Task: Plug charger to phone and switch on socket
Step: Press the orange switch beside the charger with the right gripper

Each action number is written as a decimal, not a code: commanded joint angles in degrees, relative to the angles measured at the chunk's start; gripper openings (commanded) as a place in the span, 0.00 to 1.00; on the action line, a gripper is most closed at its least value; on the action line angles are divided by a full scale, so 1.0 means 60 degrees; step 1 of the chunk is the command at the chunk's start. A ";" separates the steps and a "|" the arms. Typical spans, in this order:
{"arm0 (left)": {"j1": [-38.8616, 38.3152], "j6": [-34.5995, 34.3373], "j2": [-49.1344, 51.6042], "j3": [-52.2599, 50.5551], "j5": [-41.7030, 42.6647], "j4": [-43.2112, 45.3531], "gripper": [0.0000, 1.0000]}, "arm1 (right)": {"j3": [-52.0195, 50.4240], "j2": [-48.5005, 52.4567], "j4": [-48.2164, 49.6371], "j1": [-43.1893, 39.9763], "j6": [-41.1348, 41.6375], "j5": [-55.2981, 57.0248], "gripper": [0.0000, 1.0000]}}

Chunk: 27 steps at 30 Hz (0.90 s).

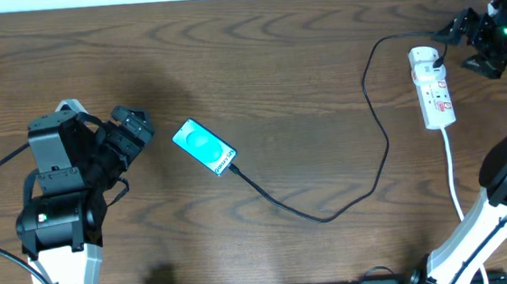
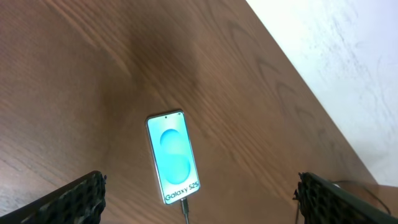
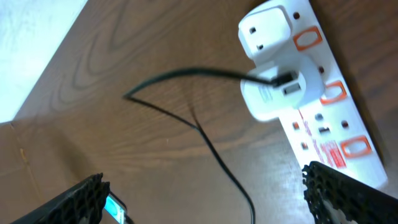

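The phone [image 1: 204,147] lies face up at the table's middle left, its teal screen reading "Galaxy S25" in the left wrist view [image 2: 173,157]. The charger's black cable [image 1: 332,214] has its plug tip in the phone's lower end [image 2: 184,205]. It loops right and up to a white adapter [image 3: 270,93] plugged into the socket, a white power strip [image 1: 432,87] with red switches [image 3: 333,91]. My left gripper [image 1: 136,126] is open and empty just left of the phone. My right gripper [image 1: 463,39] is open and empty, just right of the strip's far end.
The strip's white cord [image 1: 453,176] runs toward the front edge at right. A second white adapter [image 3: 267,31] sits at the strip's end. The table's far edge meets a white wall [image 2: 348,56].
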 commanded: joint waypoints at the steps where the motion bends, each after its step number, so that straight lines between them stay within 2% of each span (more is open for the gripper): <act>1: 0.0022 0.0342 0.0080 0.0226 0.0007 0.0004 0.98 | -0.0004 0.0357 0.0313 0.0025 0.0248 -0.0627 0.99; 18: 0.0022 0.0346 0.0375 0.0226 -0.0171 0.0007 0.98 | 0.0015 0.1687 0.0776 -0.0080 -0.0521 -0.0685 0.99; 27: 0.0022 0.0346 0.0372 0.0226 -0.0171 0.0004 0.98 | 0.0015 0.1883 0.0754 -0.0120 -0.0736 -0.0033 0.99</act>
